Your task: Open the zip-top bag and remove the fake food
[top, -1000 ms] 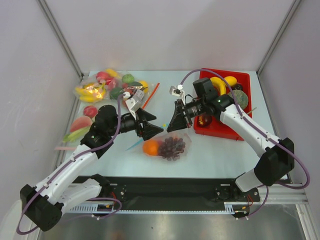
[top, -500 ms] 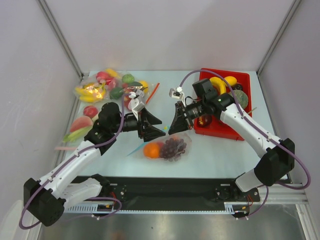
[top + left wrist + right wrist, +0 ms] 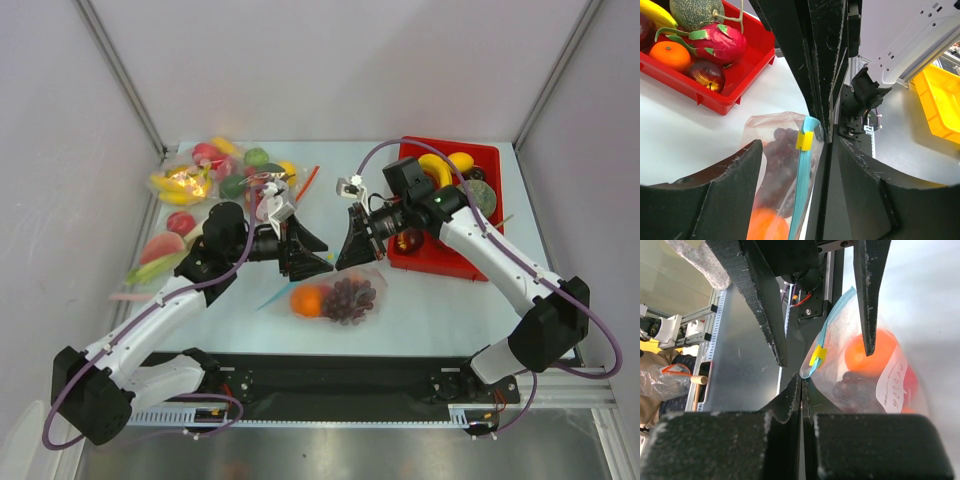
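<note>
The zip-top bag (image 3: 335, 298) sits at mid-table in front of both grippers. It holds an orange fruit (image 3: 306, 299) and a dark purple bunch (image 3: 350, 295). My right gripper (image 3: 345, 262) is shut on the bag's top corner; in the right wrist view the shut gripper (image 3: 801, 376) pinches the plastic just below the blue-green zip strip (image 3: 832, 322) and its yellow slider (image 3: 816, 356). My left gripper (image 3: 318, 262) is open. In the left wrist view this gripper (image 3: 799, 146) straddles the zip strip (image 3: 801, 192) near the slider (image 3: 805, 140), without touching it.
A red tray (image 3: 482, 152) with fruit stands at the back right, just behind my right arm; it shows in the left wrist view (image 3: 715, 102) with a dragon fruit and a melon. Other bags of fruit (image 3: 215, 170) lie at the back left.
My left gripper has moved right, closer to the right gripper, and now brackets the zip strip. The bag has shifted slightly. The right gripper stays shut on the corner.
</note>
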Tool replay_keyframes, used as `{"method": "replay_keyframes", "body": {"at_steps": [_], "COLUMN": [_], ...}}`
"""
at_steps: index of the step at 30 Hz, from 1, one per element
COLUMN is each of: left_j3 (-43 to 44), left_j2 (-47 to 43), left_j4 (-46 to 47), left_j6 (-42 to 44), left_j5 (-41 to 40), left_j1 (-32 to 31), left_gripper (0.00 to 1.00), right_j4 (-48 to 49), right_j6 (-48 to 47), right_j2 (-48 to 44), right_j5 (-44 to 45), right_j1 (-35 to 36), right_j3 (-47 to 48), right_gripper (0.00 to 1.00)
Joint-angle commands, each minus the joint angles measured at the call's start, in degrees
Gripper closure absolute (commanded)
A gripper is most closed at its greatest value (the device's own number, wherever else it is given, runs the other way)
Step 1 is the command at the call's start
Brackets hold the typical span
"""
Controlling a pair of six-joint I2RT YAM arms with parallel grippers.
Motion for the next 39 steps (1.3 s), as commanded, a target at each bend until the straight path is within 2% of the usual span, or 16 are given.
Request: {"method": "replay_keyframes", "body": {"at_steps": [1,6,10,13,17,18,20,25,31,35,37,39], "left_j3": [2.7,2.1,1.8,1.6,1.3,1.4,1.5,1.9,2.4,2.3,2.1,2.0], "left_j2": [0.2,0.0,-0.2,-0.2,-0.2,-0.1,0.2,1.0,2.9,2.9,2.5,1.9], "left_j4": [3.8,6.4,6.4,6.3,5.4,5.2,4.8,4.7,4.7,5.0,5.0,4.7], "left_j6": [-0.5,-1.5,-1.5,-1.6,-0.9,-0.7,-0.5,0.0,0.4,0.6,0.6,0.9], "left_j5": [3.2,5.4,6.5,7.0,5.1,4.4,4.1,2.3,2.0,2.4,2.4,2.5], "left_j1": [0.2,-0.1,-0.1,-0.2,-0.4,-0.4,-0.4,-1.0,-1.9,-2.3,-2.3,-2.3], "left_gripper": [0.35,0.49,0.56,0.56,0.49,0.43,0.39,0.36,0.36,0.46,0.47,0.55], "right_j4": [-0.6,-0.8,-0.8,-0.7,-0.9,-1.0,-1.1,-1.4,-1.4,-1.6,-1.8,-1.8], "right_j6": [-0.8,-0.8,-0.8,-0.8,-0.8,-0.8,-0.8,-0.8,-0.6,-0.8,-0.9,-1.0], "right_j2": [-0.4,-0.3,-0.1,0.0,-0.1,-0.2,-0.3,-0.6,-0.9,-1.0,-0.9,-0.7], "right_j5": [-1.1,-0.6,-0.2,-0.3,-0.2,-0.3,-0.2,-0.2,0.0,0.4,0.4,0.4], "right_j1": [0.6,0.5,0.6,0.6,0.6,0.6,0.6,1.0,1.8,1.8,1.8,1.8], "right_j3": [2.9,2.9,2.8,2.8,2.9,2.9,3.0,3.0,2.7,2.7,2.7,2.7], "right_gripper": [1.00,1.00,1.00,1.00,1.00,1.00,1.00,1.00,1.00,1.00,1.00,1.00]}}
